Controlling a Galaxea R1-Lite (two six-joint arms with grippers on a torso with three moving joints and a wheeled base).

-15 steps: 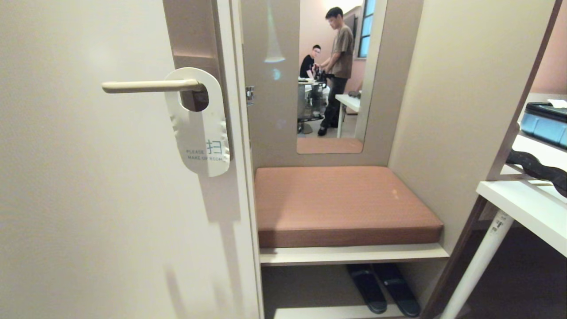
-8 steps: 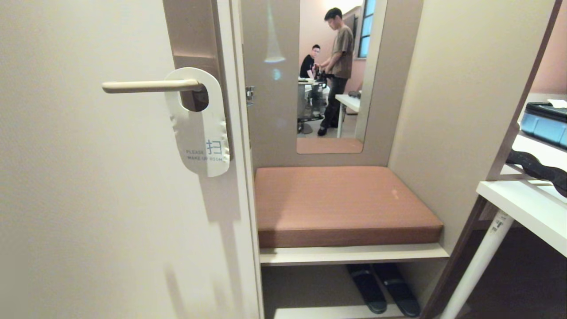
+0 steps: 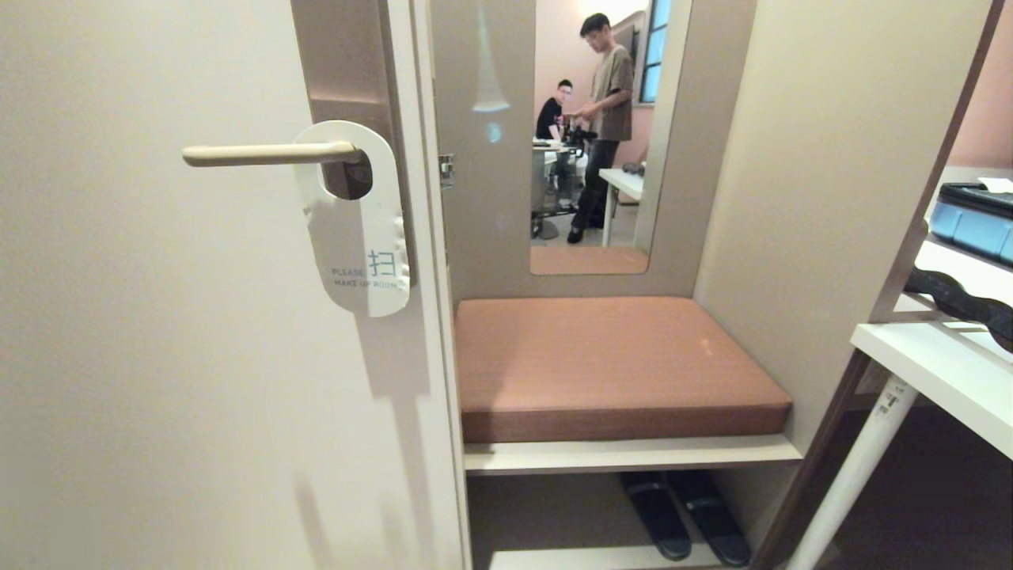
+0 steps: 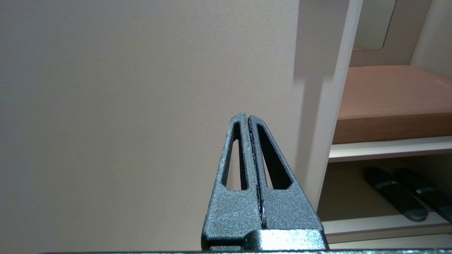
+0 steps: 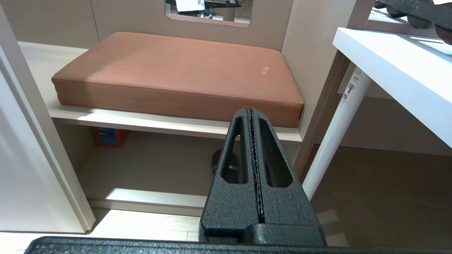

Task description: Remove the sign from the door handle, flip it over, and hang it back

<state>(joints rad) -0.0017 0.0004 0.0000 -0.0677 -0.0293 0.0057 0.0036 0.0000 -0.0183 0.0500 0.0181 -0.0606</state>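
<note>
Nothing of the task has shifted since the earlier frame; only the standing person reflected in the mirror [image 3: 589,134] has changed pose slightly. The sign [image 3: 358,218] hangs by its hole on the door handle [image 3: 265,153], white "make up room" face outward, lying against the door [image 3: 158,356]. Neither arm shows in the head view. The left gripper [image 4: 249,118] is low, facing bare door, fingers pressed together and empty. The right gripper [image 5: 250,110], likewise closed on nothing, points at the cushioned bench [image 3: 617,364]. Risks: a closed gripper could push the thin card aside, bend it, or knock it off the lever; the hole may snag on the elbow.
</note>
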